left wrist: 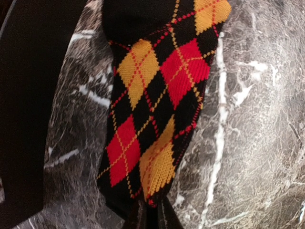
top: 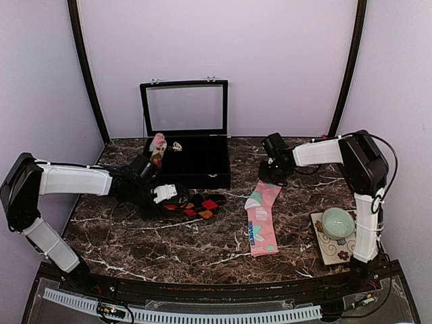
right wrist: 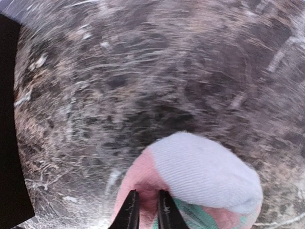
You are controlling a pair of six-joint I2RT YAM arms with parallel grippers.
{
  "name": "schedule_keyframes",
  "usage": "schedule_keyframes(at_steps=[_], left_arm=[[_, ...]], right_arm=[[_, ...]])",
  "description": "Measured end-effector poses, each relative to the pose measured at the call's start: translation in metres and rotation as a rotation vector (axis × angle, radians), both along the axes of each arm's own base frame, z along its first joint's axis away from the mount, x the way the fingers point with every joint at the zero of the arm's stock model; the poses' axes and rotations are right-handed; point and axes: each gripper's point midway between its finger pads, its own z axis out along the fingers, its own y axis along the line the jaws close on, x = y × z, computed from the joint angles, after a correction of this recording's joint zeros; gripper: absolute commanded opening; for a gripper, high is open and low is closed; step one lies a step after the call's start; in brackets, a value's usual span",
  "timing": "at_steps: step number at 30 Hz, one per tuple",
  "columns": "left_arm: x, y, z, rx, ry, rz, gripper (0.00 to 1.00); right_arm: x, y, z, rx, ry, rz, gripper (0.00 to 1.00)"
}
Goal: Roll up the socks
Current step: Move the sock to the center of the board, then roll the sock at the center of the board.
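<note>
Left fingers sit nearest the lens, narrow and pinched on the end of the argyle sock. It lies flat on the worktop, left of centre, in front of the black case. Right fingers are also narrow, nipping the pink sock beside its white toe; that sock lies right of centre.

Judgement: grip firm, fold each end onto itself, roll evenly with no slack.

Count: one worktop, one case, two socks, one tile, one bowl, one upright roll.

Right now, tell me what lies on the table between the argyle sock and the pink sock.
Nothing lies there. In the top view, only bare marble tabletop separates the black argyle sock from the pink spotted sock.
</note>
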Motion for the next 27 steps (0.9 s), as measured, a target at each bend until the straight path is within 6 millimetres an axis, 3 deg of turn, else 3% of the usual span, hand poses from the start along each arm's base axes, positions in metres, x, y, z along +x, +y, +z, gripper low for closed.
schedule_keyframes(at_steps=[3,6,8,10,13,14,17,19,23,27], left_arm=[[0.001,0.018,0.006,0.040,-0.044,0.024,0.47],[0.002,0.026,0.009,0.065,-0.056,0.035,0.62],[0.001,0.028,0.012,0.068,-0.041,0.041,0.70],[0.001,0.022,0.022,0.047,-0.021,0.031,0.78],[0.007,0.001,0.052,-0.037,-0.011,0.007,0.82],[0.008,-0.008,0.065,-0.074,-0.011,-0.007,0.82],[0.002,-0.040,0.097,-0.163,-0.014,-0.080,0.82],[-0.017,-0.069,0.110,-0.208,-0.004,-0.168,0.82],[-0.059,-0.123,0.113,-0.276,0.098,-0.311,0.80],[-0.066,-0.162,0.095,-0.303,0.213,-0.340,0.79]], right_arm=[[0.002,0.020,0.003,0.026,-0.020,0.036,0.34],[0.001,0.031,0.013,0.054,-0.054,0.065,0.55],[-0.007,0.033,0.023,0.068,-0.073,0.086,0.64],[-0.018,0.029,0.042,0.078,-0.100,0.106,0.65],[-0.036,0.020,0.083,0.112,-0.172,0.117,0.64],[-0.050,0.011,0.104,0.132,-0.220,0.115,0.63],[-0.072,0.005,0.113,0.151,-0.248,0.116,0.60],[-0.105,0.001,0.102,0.157,-0.220,0.121,0.57],[-0.172,0.000,0.052,0.152,-0.091,0.158,0.50],[-0.227,-0.007,0.013,0.138,0.029,0.177,0.42]])
